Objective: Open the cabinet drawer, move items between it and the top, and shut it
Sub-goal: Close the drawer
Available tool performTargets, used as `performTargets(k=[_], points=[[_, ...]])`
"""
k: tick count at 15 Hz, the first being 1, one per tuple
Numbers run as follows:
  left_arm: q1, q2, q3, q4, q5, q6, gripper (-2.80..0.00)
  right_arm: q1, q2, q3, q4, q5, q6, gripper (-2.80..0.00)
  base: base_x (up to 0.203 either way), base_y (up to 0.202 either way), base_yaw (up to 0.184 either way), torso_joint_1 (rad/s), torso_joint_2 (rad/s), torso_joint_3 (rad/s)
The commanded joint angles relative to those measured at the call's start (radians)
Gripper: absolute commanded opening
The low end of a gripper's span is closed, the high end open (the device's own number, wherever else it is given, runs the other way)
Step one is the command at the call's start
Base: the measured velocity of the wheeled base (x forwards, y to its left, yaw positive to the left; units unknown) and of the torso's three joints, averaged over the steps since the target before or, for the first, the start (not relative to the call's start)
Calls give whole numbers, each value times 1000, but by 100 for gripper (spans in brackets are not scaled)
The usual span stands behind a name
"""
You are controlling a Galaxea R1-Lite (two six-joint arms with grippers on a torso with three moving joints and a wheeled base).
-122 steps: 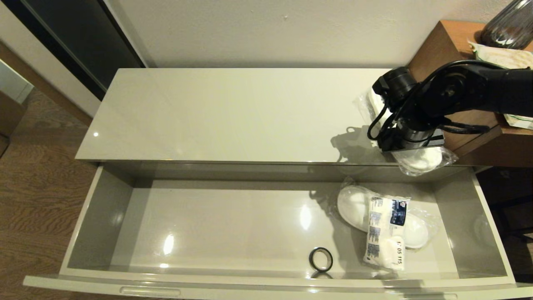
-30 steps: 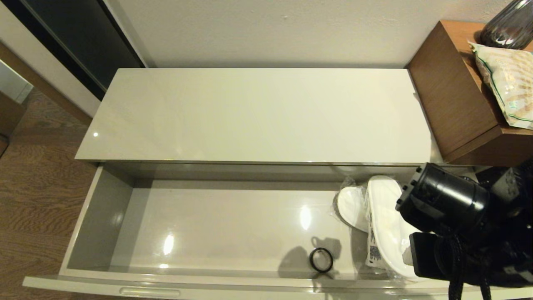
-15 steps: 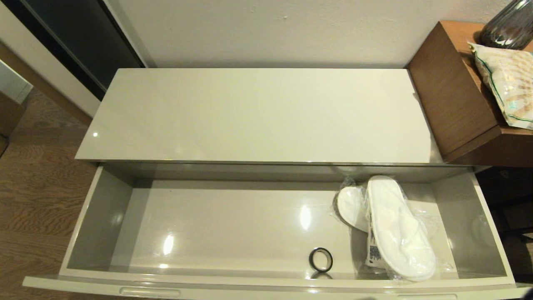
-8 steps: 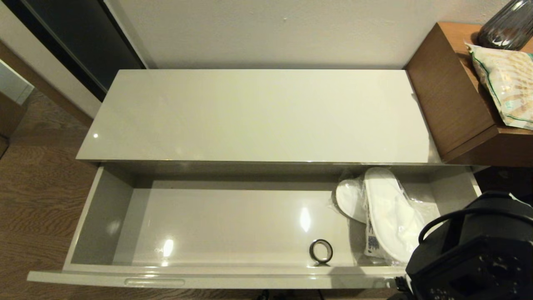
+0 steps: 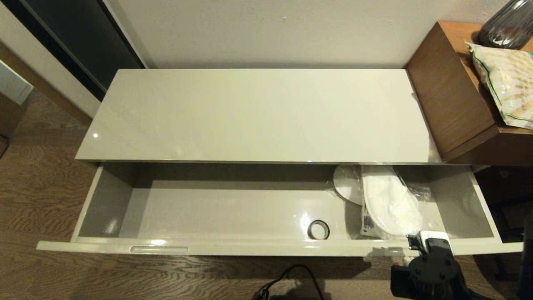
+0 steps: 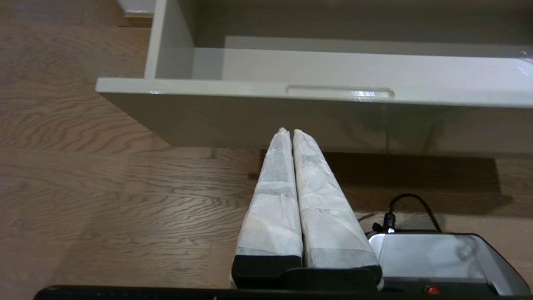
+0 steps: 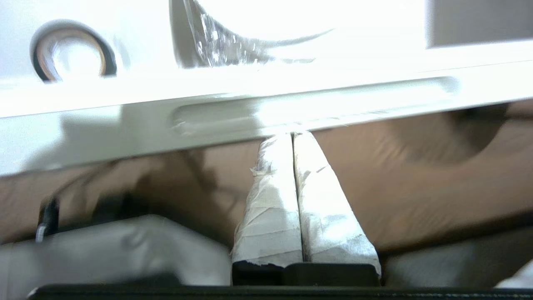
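Inside the drawer point(image 5: 266, 250): two slippers point(image 5: 389, 202), one packet point(image 5: 367, 225), one ring point(image 5: 318, 229); both end effectors pressed together.

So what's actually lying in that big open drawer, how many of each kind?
White slippers wrapped in clear plastic, with a second toe showing beside them: 2
White plastic packet with blue print, mostly hidden under them: 1
Dark ring of tape: 1
Total: 4

Slippers point(image 5: 389, 202), packet point(image 5: 367, 223), ring point(image 5: 318, 229) in drawer point(image 5: 258, 248)
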Motion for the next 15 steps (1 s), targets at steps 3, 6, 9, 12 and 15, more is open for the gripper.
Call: performTargets(k=[3,6,9,12,15], points=[[0,2,0,1,0,0,-280,-103,-123,-120,-38,-38,-180,-280,0,0,0,0,0,0],[0,2,0,1,0,0,-280,-138,-87,-141,-40,-29,-156,-280,0,0,0,0,0,0],[0,2,0,1,0,2,-280,-153,-32,-159,-40,-14,-150,-280,0,0,0,0,0,0],[0,2,0,1,0,0,-280,-185,44,-198,-48,7,-146,-280,0,0,0,0,0,0],[0,2,0,1,0,0,-280,-190,-39,-170,-38,8,-162,-280,0,0,0,0,0,0]])
